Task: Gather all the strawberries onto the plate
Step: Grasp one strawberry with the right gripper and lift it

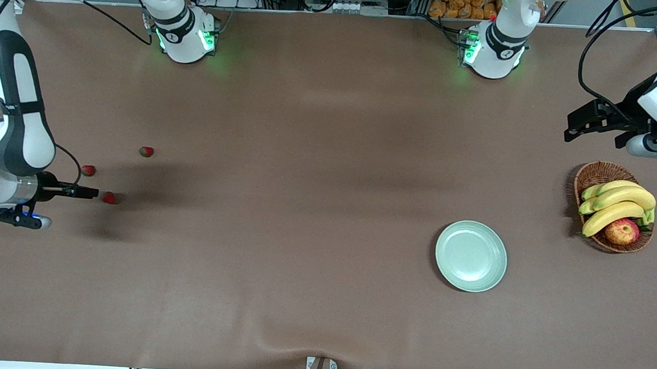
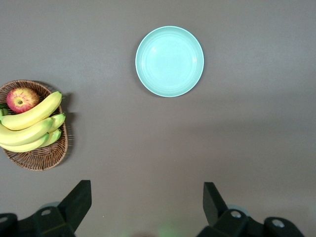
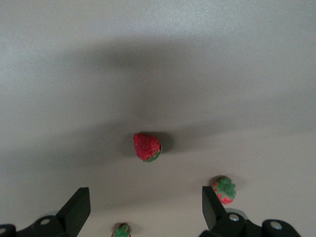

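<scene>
**A:** How far had you got with the strawberries?

**B:** Nowhere yet, by my reading; the plate (image 1: 470, 256) lay bare, toward the left arm's end of the table, beside the wicker basket (image 1: 597, 177) of bananas (image 1: 618, 203) and an apple (image 1: 622, 231); all 3 strawberries still sat on the table at the right arm's end — well apart from the plate. 1 strawberry (image 1: 146, 151) lay farthest from the front camera, another strawberry (image 1: 88, 170) nearer, and the 3rd strawberry (image 1: 109, 198) nearest.

**A:** And your grippers?

**B:** Your right gripper (image 1: 89, 193) hung over the berries with its jaws spread wide, holding nothing, touching nothing; its wrist view showed 1 berry (image 3: 147, 147) centred ahead of the fingers (image 3: 79, 205). Your left gripper (image 1: 580, 128) waited over bare table near the basket — jaws wide apart, empty too. All 3 pickups were left to do.
</scene>
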Controlling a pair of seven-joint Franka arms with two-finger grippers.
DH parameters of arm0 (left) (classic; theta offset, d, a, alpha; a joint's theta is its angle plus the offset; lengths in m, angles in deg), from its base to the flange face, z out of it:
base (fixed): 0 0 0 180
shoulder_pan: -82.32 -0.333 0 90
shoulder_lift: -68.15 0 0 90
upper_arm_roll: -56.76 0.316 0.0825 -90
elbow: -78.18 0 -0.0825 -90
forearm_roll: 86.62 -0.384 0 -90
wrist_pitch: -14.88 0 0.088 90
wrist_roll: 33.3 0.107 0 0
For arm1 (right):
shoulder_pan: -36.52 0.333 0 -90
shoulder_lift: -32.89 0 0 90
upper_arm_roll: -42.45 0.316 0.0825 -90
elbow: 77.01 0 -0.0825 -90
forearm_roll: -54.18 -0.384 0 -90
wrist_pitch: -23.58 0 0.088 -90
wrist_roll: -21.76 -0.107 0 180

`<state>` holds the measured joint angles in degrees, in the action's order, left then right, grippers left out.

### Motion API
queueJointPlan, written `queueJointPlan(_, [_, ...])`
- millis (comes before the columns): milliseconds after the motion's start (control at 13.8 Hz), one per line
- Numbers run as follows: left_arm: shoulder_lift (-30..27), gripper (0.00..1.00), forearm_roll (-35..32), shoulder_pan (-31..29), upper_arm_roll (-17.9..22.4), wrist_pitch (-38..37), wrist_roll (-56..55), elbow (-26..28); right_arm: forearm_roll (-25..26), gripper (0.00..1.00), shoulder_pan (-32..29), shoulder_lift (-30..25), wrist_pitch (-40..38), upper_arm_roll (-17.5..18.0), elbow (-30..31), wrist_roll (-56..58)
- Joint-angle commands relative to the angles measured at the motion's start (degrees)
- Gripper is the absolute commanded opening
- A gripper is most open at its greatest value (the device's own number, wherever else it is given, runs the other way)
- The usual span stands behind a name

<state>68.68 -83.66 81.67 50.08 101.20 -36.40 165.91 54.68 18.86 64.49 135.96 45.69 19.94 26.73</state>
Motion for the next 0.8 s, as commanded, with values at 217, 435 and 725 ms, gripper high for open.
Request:
queueJointPlan(217, [0.44,1.00,1.44,-0.40,-0.08,-1.06,2.13,-0.28,0.38,1.00,-0.71,2.50,5.64,0.89,1.57,0.56])
queueJointPlan(435, [0.44,1.00,1.44,-0.40,-0.08,-1.06,2.13,-0.28,0.47,1.00,-0.62,3.11,10.48,0.98,4.03,0.56])
queueJointPlan(725, [0.61,1.00,1.44,-0.32,-0.08,-1.06,2.13,-0.37,0.47,0.80,-0.10,3.82,11.19,0.98,5.88,0.56])
